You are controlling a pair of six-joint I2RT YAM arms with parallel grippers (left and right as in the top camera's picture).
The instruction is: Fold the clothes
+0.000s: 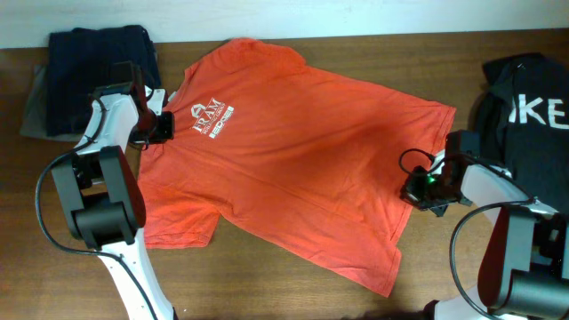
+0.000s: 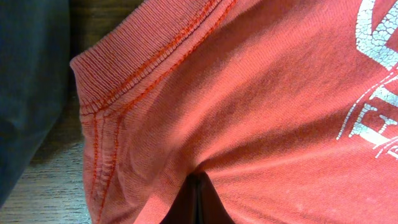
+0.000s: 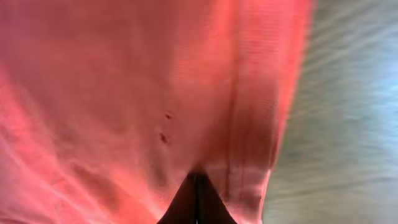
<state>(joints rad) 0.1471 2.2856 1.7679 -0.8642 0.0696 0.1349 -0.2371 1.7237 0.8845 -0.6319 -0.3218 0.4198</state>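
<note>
On our brown wooden table (image 1: 267, 295) we've got the orange-red T-shirt (image 1: 302, 160) spread out, left gripper (image 1: 165, 124) and right gripper (image 1: 414, 188) both clamped on its fabric.

— What does it all sit on?
— A brown wooden table (image 1: 267, 289), with the grain running side to side. The light is even and the shadows are soft.
— And past it?
— A pale strip (image 1: 356, 13) along the far edge. Wall or floor, I cannot tell.
— Anything else lying there?
— A navy pile (image 1: 98, 62) on a grey cloth (image 1: 34, 111) at the far left, and a black garment (image 1: 524, 107) with white letters at the right.
</note>
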